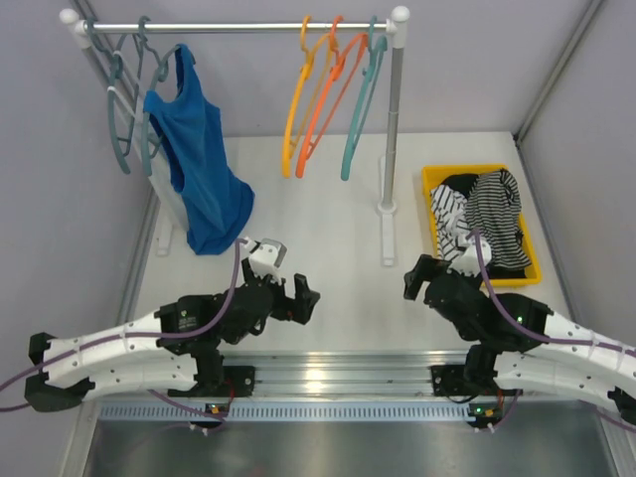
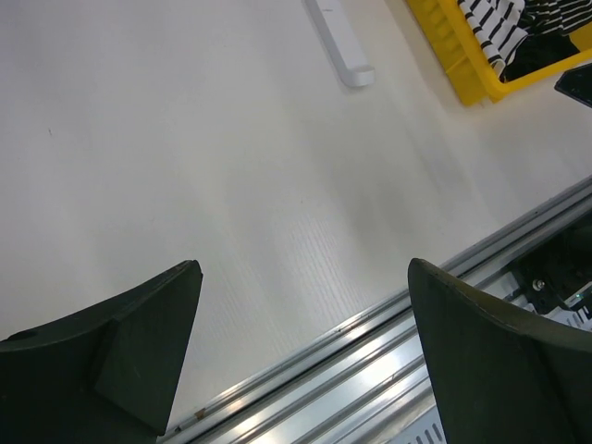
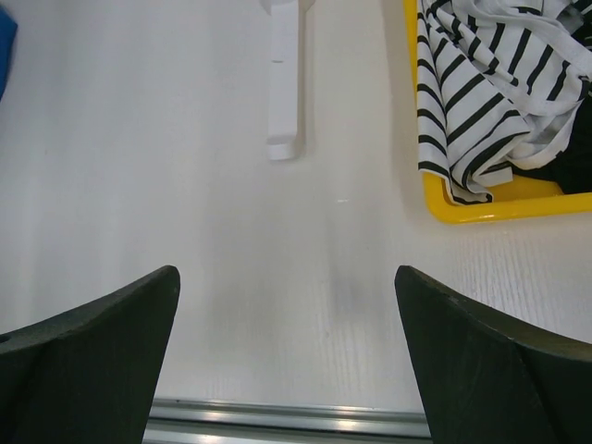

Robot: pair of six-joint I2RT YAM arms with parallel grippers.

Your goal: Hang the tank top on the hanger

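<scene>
The tank top (image 1: 449, 214), white with bold black stripes, lies crumpled in the left part of a yellow bin (image 1: 428, 195) at the right. It also shows in the right wrist view (image 3: 481, 83) and the left wrist view (image 2: 499, 23). The amber hanger (image 1: 294, 109) hangs on the rack's rail, leftmost of the right group. My left gripper (image 1: 303, 298) (image 2: 303, 277) is open and empty, well above the table near the front rail. My right gripper (image 1: 417, 278) (image 3: 285, 277) is open and empty, just in front of the bin's near left corner.
A darker fine-striped garment (image 1: 494, 204) lies in the bin beside the tank top. A redder orange hanger (image 1: 328, 99) and a teal hanger (image 1: 363, 109) hang next to the amber one. A blue tank top (image 1: 199, 159) and teal hangers (image 1: 124, 109) hang at the left. The rack's white foot (image 1: 388, 234) stands between the arms and the rail.
</scene>
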